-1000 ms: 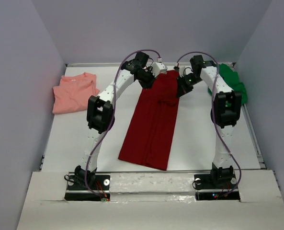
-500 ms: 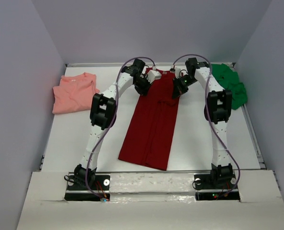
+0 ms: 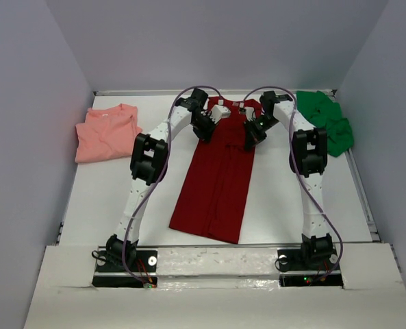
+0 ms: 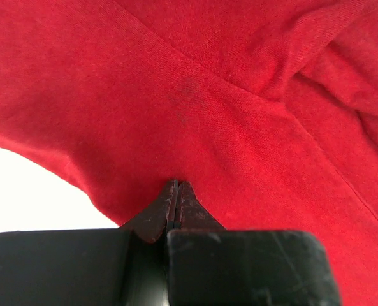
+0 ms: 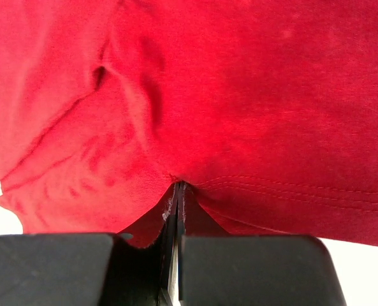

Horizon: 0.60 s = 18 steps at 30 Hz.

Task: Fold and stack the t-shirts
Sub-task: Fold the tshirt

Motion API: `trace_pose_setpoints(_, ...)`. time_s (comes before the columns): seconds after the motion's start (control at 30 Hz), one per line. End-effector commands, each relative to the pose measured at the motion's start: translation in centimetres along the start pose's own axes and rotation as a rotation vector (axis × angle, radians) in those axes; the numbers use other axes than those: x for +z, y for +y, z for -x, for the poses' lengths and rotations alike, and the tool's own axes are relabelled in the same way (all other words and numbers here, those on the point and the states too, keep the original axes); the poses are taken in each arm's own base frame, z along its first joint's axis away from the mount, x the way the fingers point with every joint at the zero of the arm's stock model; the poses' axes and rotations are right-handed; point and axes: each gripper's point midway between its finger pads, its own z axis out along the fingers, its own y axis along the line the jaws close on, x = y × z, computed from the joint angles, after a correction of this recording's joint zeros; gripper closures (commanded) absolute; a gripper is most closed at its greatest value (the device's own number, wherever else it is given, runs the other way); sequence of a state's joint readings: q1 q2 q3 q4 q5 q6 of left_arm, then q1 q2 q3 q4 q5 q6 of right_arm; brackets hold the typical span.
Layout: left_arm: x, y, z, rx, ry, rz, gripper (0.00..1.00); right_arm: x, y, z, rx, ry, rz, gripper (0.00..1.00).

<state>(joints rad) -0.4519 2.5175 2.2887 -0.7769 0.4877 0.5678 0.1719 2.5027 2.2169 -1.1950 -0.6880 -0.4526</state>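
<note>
While L gripper [image 4: 178, 185] & R gripper [image 5: 178, 185] are clamping dark red tee [image 3: 216, 185] mid-fold, pink tee [image 3: 107, 132] is lying folded at table [image 3: 285, 199] left edge; green tee [image 3: 329, 123] is waiting crumpled, far-right corner.

The 2 arms, the left arm [image 3: 131, 205] and the right arm [image 3: 313, 205], were each built of white tubular links joined by boxy black joint housings, ending in a flat black base plate [image 3: 131, 273]. A thin purple cable [image 3: 200, 87] ran along each. The left gripper [image 4: 178, 185] and right gripper [image 5: 178, 186] had matte black, scuffed, wedge-shaped fingers [image 4: 152, 222] tapering from a broad black block.
</note>
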Motion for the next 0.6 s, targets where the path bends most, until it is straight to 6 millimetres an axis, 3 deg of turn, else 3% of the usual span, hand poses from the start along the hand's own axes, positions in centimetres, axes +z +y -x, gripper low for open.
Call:
trace_pose_setpoints(0.0, 0.6, -0.5, 0.0, -0.024, 0.001, -0.016, 1.00, 0.0, -1.5, 1.5, -0.051, -0.023, -0.082, 1.00)
trace_pose_setpoints(0.3, 1.3, -0.7, 1.0, -0.116, -0.054, -0.021, 1.00, 0.2, -4.4, 3.4, -0.068, -0.051, -0.192, 1.00)
trace_pose_setpoints(0.57, 1.0, 2.4, 3.6, -0.146, -0.140, 0.120, 1.00, 0.0, -6.3, 5.5, -0.110, -0.109, -0.274, 1.00)
